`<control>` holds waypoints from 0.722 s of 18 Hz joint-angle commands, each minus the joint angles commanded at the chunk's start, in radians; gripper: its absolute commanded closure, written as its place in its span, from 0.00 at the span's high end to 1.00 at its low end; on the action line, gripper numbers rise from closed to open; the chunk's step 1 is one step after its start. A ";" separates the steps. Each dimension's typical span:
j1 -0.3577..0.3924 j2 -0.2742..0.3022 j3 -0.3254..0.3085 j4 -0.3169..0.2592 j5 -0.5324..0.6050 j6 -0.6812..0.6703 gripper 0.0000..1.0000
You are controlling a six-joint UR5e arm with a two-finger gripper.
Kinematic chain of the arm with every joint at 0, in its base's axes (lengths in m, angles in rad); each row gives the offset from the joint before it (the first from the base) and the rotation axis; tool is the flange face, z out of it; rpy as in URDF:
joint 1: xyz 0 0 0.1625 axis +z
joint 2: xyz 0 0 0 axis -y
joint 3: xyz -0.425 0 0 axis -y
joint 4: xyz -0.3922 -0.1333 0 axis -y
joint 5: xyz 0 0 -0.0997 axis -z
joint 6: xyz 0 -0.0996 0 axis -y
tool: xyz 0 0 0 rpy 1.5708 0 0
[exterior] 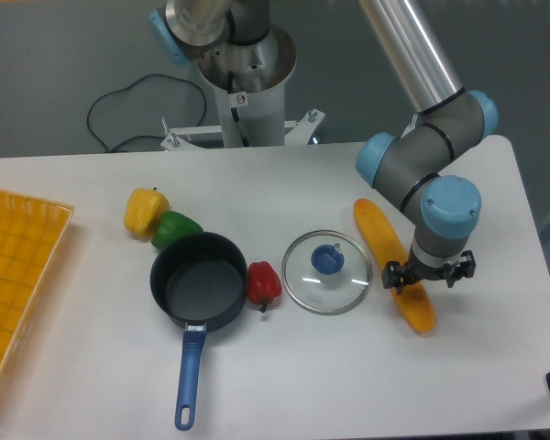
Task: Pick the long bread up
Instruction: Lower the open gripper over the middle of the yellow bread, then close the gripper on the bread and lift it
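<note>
straddling the long bread (392,261), the hand (428,275) sits low; jaws' grip unclear

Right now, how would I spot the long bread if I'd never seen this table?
Start at the glass lid with the blue knob, mid-table. Just right of it lies the long bread, running diagonally under the gripper. It is slim, orange-yellow and round-ended, longer than the lid is wide, unlike the stubby yellow pepper far left.
</note>
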State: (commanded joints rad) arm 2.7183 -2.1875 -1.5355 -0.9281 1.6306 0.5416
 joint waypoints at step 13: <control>-0.020 -0.037 0.026 0.000 0.002 0.011 1.00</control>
State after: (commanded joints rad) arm 2.6983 -2.2242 -1.5095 -0.9281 1.6321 0.5522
